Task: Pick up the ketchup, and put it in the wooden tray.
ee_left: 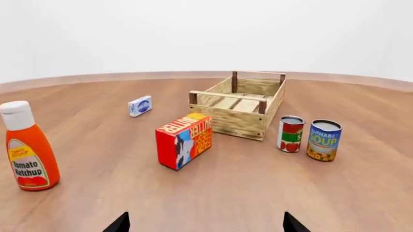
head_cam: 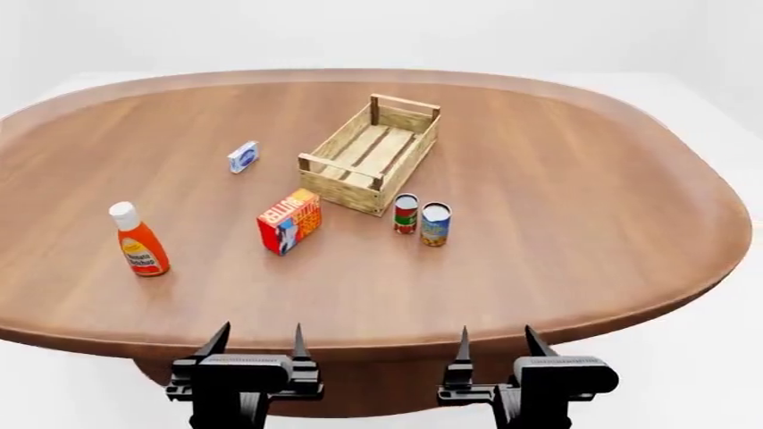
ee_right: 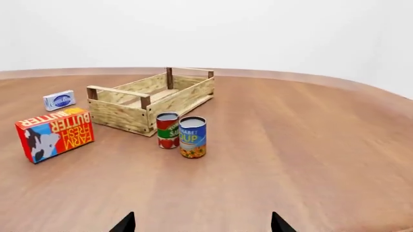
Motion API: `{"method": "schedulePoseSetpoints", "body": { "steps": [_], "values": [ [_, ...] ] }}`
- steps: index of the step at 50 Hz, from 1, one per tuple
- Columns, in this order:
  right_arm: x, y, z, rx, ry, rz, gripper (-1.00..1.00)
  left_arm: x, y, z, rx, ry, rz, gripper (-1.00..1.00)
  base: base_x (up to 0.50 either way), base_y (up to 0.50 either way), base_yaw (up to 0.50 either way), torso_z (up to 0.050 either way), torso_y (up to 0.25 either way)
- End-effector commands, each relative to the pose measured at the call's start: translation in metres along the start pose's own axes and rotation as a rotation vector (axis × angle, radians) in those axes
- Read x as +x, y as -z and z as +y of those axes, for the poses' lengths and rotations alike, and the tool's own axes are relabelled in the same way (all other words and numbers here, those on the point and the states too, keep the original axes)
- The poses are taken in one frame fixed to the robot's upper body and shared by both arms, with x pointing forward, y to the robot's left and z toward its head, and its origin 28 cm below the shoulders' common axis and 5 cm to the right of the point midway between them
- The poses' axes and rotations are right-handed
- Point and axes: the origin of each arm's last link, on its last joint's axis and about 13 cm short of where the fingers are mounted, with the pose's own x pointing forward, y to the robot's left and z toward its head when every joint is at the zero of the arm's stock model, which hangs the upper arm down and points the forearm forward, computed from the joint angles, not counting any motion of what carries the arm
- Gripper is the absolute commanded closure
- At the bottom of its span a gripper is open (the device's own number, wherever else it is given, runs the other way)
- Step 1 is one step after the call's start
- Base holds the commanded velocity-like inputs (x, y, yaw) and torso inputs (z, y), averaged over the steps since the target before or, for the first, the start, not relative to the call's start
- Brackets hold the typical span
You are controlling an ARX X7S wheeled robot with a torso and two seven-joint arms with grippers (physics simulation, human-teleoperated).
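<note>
The ketchup (head_cam: 141, 243), an orange-red bottle with a white cap, stands upright at the table's left; it also shows in the left wrist view (ee_left: 27, 150). The wooden tray (head_cam: 338, 172) sits empty further back near the middle, and shows in the left wrist view (ee_left: 240, 122) and the right wrist view (ee_right: 119, 116). My left gripper (head_cam: 255, 341) is open and empty at the table's near edge, well short of the ketchup. My right gripper (head_cam: 496, 341) is open and empty beside it. Only fingertips show in the wrist views.
A red-yellow butter box (head_cam: 289, 221) stands between the ketchup and the tray. Two small cans (head_cam: 406, 214) (head_cam: 435, 223) stand just in front of the tray. A small blue-white box (head_cam: 243, 156) lies left of the tray. The round wooden table (head_cam: 573, 197) extends far right.
</note>
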Motion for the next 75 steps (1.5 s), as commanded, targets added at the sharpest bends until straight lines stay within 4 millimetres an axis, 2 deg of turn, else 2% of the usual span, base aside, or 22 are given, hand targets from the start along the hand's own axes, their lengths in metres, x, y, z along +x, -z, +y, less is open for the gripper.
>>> {"method": "schedulePoseSetpoints", "body": {
  "steps": [1, 25, 36, 43, 53, 58, 61, 75],
  "values": [
    [-0.001, 0.000, 0.000, 0.003, -0.001, 0.004, -1.00, -0.001, 0.001, -0.001, -0.001, 0.002, 0.005, -1.00, 0.00, -0.50, 0.00, 0.000, 0.000],
    [-0.002, 0.000, -0.001, -0.001, 0.002, 0.003, -1.00, -0.002, 0.000, -0.001, 0.003, 0.022, -0.007, -1.00, 0.00, -0.50, 0.00, 0.000, 0.000],
    [0.001, -0.002, 0.000, 0.005, 0.010, 0.000, -1.00, -0.001, 0.000, -0.001, 0.007, 0.029, -0.009, -1.00, 0.00, 0.00, 0.00, 0.000, 0.000],
    [0.005, -0.013, -0.002, 0.011, 0.004, 0.020, -1.00, -0.001, -0.008, -0.001, 0.000, 0.020, -0.029, -1.00, 0.00, 0.00, 0.00, 0.000, 0.000],
    [0.025, -0.055, -0.011, -0.083, 0.012, -0.011, -1.00, 0.007, -0.046, 0.001, 0.025, 0.008, -0.047, -1.00, 0.00, 0.00, 0.00, 0.000, 0.000],
    [0.030, -0.068, -0.015, -0.112, 0.017, -0.033, -1.00, 0.008, -0.060, 0.002, 0.046, 0.016, -0.039, -1.00, 0.00, 0.00, 0.00, 0.000, 0.000],
    [0.033, -0.082, -0.025, -0.165, 0.002, -0.072, -1.00, 0.010, -0.070, 0.003, 0.052, 0.009, -0.074, -1.00, 0.17, 0.00, 0.50, 0.000, 0.000],
    [0.036, -0.086, -0.027, -0.185, -0.008, -0.077, -1.00, 0.011, -0.072, 0.003, 0.054, -0.002, -0.077, -1.00, 0.18, 0.01, 0.50, 0.000, 0.000]
  ]
}}
